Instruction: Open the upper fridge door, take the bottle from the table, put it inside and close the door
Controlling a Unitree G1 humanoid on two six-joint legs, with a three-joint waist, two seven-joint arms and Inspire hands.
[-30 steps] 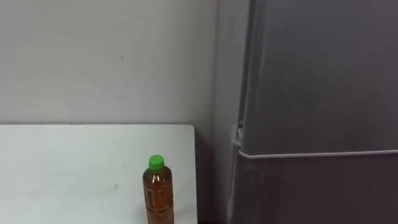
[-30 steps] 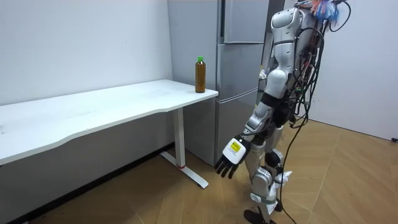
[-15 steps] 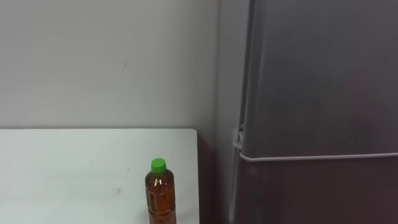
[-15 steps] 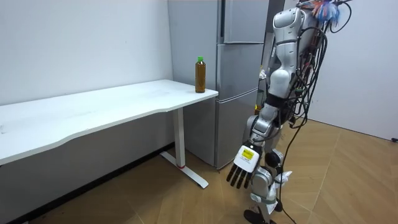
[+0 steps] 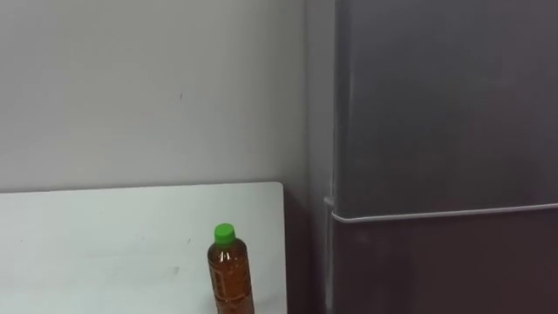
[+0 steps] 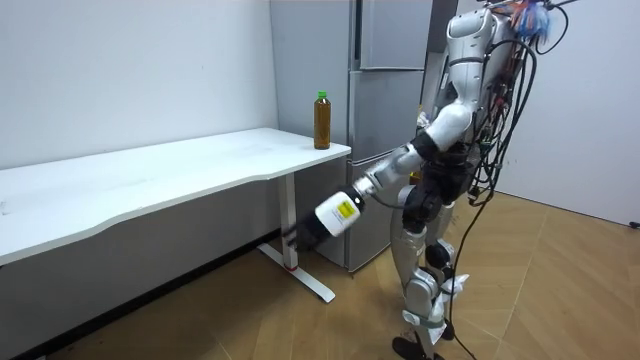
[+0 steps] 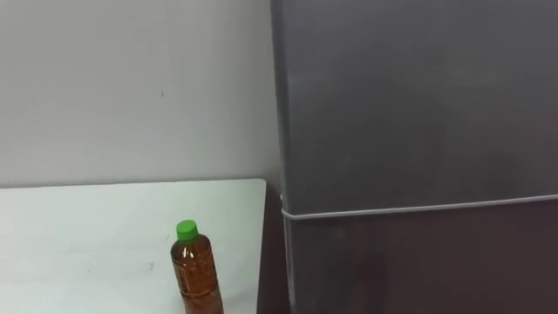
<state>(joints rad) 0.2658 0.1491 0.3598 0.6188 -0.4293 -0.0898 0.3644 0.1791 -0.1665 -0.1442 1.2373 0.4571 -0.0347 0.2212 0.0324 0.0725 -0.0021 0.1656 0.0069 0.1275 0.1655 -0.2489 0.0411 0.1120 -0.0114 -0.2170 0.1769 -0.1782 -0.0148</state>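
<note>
I see the bottle standing upright on the tabletop with its green cap on top, close to the end of the tabletop that meets the fridge. In my head camera it sits low, at about 6 o'clock and a little left of centre. The fridge is at its 3 o'clock across a narrow gap, and the door panels I can see are shut, with a pale seam running between them. In the room view the robot stands facing the fridge and the tabletop's end. Its left hand is held out low in front of it, under the level of the tabletop and just beside the table leg. The fingers look loosely stretched out and hold nothing. From that hand the bottle lies almost straight up, at about 12 o'clock leaning to 11, with the tabletop's edge between them. The bottle's long axis is vertical, so I judge the hand has to come up past the edge first and then close in from the side, fingers wrapping across the body below the cap. The bottle is tall and narrow and stands near the edge, so a clumsy touch could tip it off.
</note>
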